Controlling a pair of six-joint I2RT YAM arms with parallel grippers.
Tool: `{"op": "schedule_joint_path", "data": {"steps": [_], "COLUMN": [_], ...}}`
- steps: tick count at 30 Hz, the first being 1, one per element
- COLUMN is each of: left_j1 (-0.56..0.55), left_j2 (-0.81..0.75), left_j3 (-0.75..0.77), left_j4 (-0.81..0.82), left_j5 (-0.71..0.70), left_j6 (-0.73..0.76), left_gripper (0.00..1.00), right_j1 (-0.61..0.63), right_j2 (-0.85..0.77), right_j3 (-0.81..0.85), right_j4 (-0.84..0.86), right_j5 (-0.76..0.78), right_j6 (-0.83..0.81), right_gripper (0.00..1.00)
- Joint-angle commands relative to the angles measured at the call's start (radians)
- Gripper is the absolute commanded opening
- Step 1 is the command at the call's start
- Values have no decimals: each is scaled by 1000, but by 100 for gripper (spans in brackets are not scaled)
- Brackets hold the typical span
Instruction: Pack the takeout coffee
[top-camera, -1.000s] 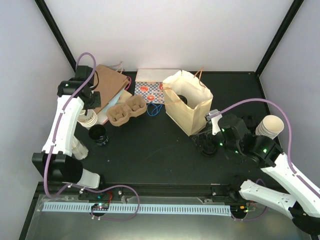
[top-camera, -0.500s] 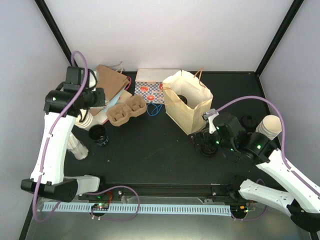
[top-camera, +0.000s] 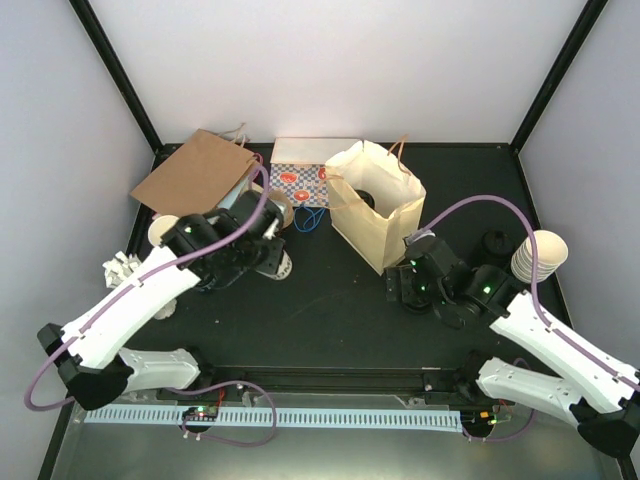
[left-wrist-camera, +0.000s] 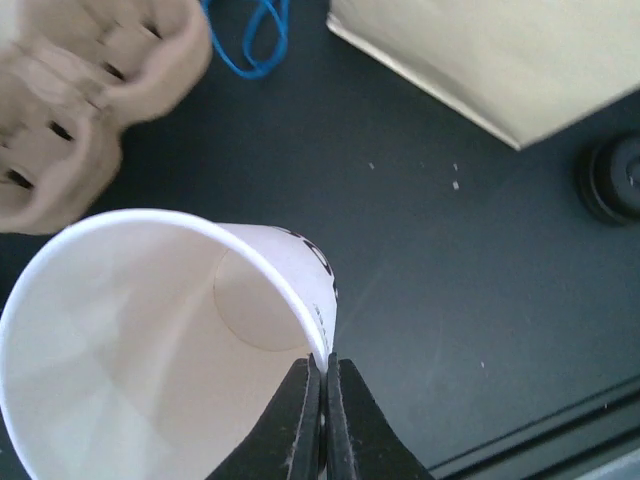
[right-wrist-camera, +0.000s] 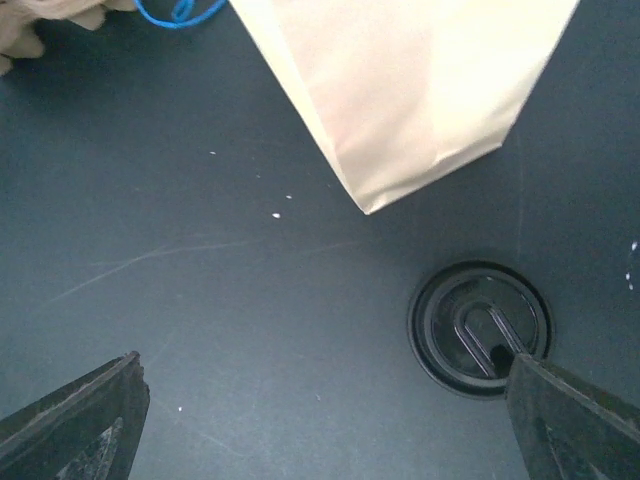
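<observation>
My left gripper (left-wrist-camera: 324, 358) is shut on the rim of a lidless cream-white paper cup (left-wrist-camera: 130, 350), held above the dark table left of centre. In the top view this cup (top-camera: 283, 264) shows at the left gripper (top-camera: 276, 262). A round black lid (right-wrist-camera: 480, 328) lies flat on the table by the corner of the open cream paper bag (top-camera: 375, 215). My right gripper (right-wrist-camera: 322, 368) hangs wide open above the lid, which sits near the right finger. A lidded takeout coffee is not clearly in view; a dark round shape (top-camera: 362, 197) sits inside the bag.
A brown cardboard cup carrier (left-wrist-camera: 80, 90) and a blue loop (left-wrist-camera: 255, 40) lie behind the cup. A flat brown bag (top-camera: 195, 170) and a patterned box (top-camera: 300, 180) are at the back. Cup stacks stand at the right (top-camera: 540, 255) and left (top-camera: 160, 230) edges.
My left arm has swung from the far-left cup stack toward the table's middle, carrying one cup by its rim. My right gripper has come down over the lid, still open.
</observation>
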Motion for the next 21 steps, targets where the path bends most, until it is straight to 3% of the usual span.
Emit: {"op": "schedule_joint_path", "data": {"steps": [1,9,13,21], "left_j1": [-117,-269,-316,-413], "left_j2": [1,27,65,296], "left_j3": [-62,-232,-300,-251], "left_j4": [72,230,328,370], "left_j5": [-71,-134,-144,-203], "left_j6": [-102,-138,-146,-156], "left_gripper": [1,5,6,5], "right_j1": [-5,-10,-65,-192], "right_j2": [-19,-8,20,64], "right_j3": [-55,-163,-197,-257], "right_j4": [50,121,160,238], "right_j5": [64,116,66,-35], "right_j6": [91,151,139,86], "right_gripper": [100,100,100,100]}}
